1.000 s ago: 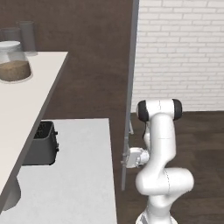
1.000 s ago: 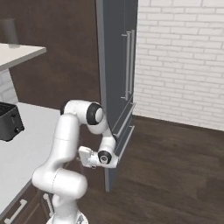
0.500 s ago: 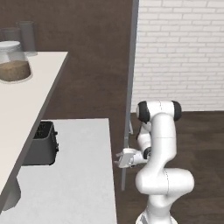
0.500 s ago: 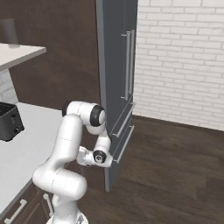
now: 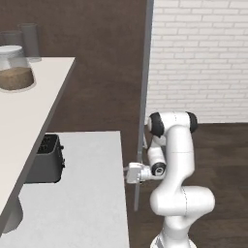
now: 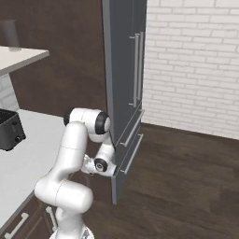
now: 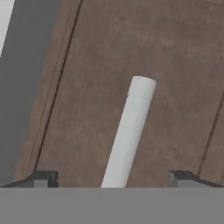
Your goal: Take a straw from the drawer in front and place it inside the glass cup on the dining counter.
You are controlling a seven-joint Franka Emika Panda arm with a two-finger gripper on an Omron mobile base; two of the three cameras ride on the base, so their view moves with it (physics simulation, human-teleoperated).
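The two-finger gripper [image 7: 112, 179] stands spread wide and empty before the dark brown wooden drawer front [image 7: 131, 57], its pale cylindrical bar handle [image 7: 127, 135] between the fingertips. Opening the drawer is the step in hand, I judge: next, close on the handle and pull. The straw, presumably inside, is hidden.

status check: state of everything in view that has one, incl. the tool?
tool: open, holding nothing, a white bar handle between its fingers
white bar handle: not gripped, on a brown wooden front
toaster: upright on the grey counter
lidded jar: closed, partly filled with something brown
tall grey fridge: doors and lower drawers shut
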